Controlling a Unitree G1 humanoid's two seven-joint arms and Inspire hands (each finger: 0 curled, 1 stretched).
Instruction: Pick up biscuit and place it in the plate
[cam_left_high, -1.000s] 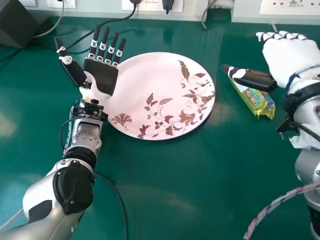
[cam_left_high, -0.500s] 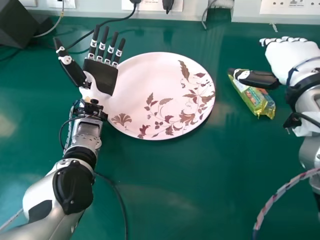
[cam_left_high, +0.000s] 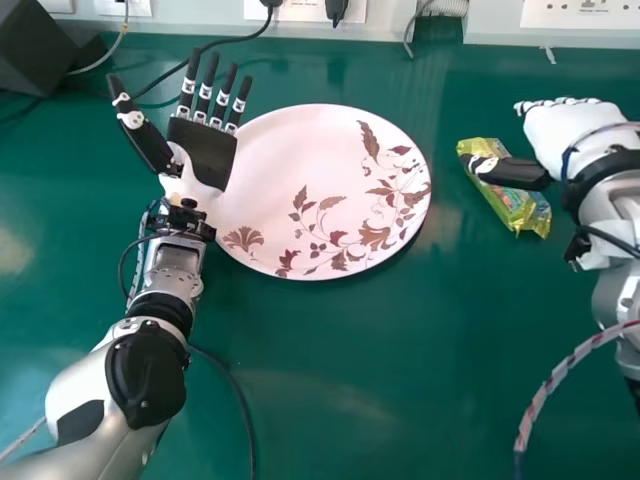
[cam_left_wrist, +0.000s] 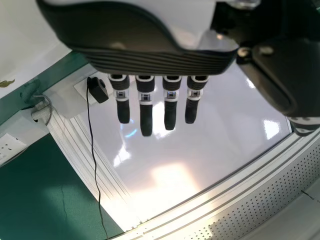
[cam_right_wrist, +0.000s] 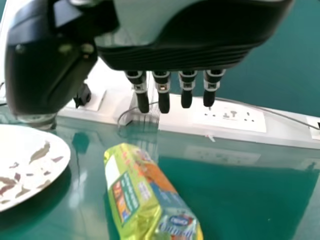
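Note:
The right hand is at the right of the head view, its thumb over the yellow-green biscuit packet; contact cannot be told. In the right wrist view the right hand has straight fingers, and the biscuit packet lies on the table, outside its hold. A white plate with brown and red leaves stands left of the packet; part of the plate shows in the right wrist view. The left hand is palm up at the plate's left edge, fingers straight; the left wrist view shows the left hand too.
The green table extends around the plate. A black box stands at the back left, with dark cables near it. White socket panels run along the back edge. A braided cable hangs by the right arm.
The right hand has shifted slightly, its thumb now lower and a little left over the packet than half a second ago. The left hand, plate and packet stay put.

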